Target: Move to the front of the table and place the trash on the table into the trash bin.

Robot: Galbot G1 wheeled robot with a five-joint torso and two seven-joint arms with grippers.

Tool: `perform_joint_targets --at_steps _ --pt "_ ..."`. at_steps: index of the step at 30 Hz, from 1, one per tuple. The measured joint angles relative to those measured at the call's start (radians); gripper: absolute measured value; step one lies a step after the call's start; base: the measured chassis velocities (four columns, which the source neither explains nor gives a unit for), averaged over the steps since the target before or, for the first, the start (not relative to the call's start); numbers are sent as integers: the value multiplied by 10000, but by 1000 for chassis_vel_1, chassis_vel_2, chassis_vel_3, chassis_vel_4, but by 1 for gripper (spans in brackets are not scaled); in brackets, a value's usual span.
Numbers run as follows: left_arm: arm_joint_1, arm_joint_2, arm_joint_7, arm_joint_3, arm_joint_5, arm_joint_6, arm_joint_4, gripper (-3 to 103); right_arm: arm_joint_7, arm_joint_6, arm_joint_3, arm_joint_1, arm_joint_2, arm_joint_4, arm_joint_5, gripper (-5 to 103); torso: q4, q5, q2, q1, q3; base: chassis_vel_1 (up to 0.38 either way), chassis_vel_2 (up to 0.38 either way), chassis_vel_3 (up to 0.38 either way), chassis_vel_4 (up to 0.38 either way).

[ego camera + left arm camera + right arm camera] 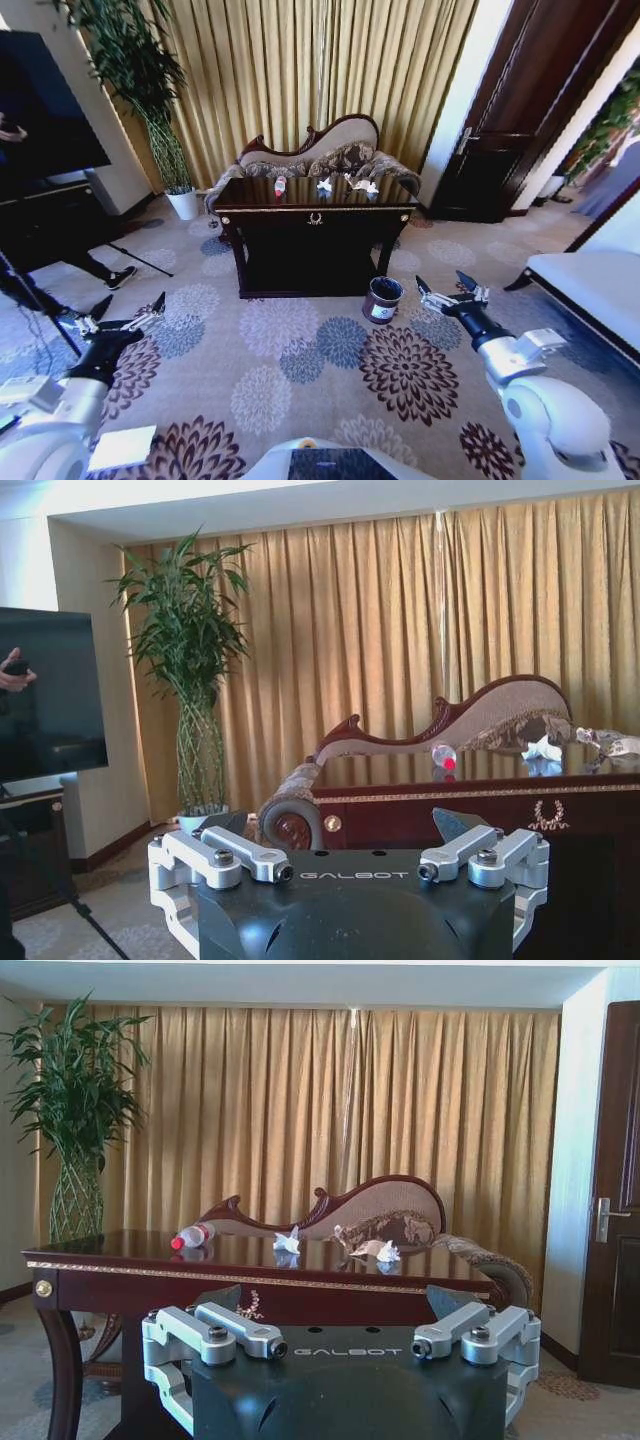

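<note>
Tabletop (250, 197): I see it ahead across the carpet, dark glossy, gold trim, sofa (330, 140) behind it.
Bottle (280, 185): lying on tabletop, toward my L side; red cap visible in R wrist view (192, 1236).
White paper (324, 185): crumpled, mid tabletop, apart from bottle.
Beige wrapper (362, 185): on tabletop to R of paper, near it.
Trash bin (382, 298): on floor by table's front R leg, white label facing me.
L end effector (131, 307): high over carpet on my L, well short of table, fingers apart, holding nothing.
R end effector (441, 283): over carpet just R of bin, fingers apart, holding nothing.
Plant (150, 90): in white pot, L of table.
</note>
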Motion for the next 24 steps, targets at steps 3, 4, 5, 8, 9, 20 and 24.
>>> perform_joint_targets --at_steps 3,4,5,8,9,20,24 --pt "1 -2 4 8 0 -16 0 100 0 15 -10 2 1 -3 -1 100 0 -1 0 -1 0 -127 144 118 -142" --pt "2 -4 5 11 0 -28 0 100 0 21 -18 1 2 -7 -1 100 -1 -2 0 -1 0 -125 132 131 -136" --pt "3 -5 6 12 -1 -35 0 100 0 24 -27 1 3 -9 -1 100 0 -5 1 -2 -1 -125 132 129 -161" --pt "1 1 10 12 -2 -46 0 100 -4 27 -50 -1 -1 -10 -2 100 0 -4 1 -3 -2 -125 144 122 -157" --pt "0 3 12 11 -3 -52 0 100 -5 28 -52 0 -5 -11 -2 100 0 -5 1 -3 -1 -124 163 99 -152" --pt "35 -80 32 42 -2 -114 1 100 -9 65 -61 -23 -93 -13 -3 100 0 -3 1 -2 -1 -158 161 155 -156" --pt "59 -107 41 46 4 -134 0 100 -13 74 -78 -28 -100 -14 -4 100 0 -2 0 -3 -1 -194 153 174 -159"
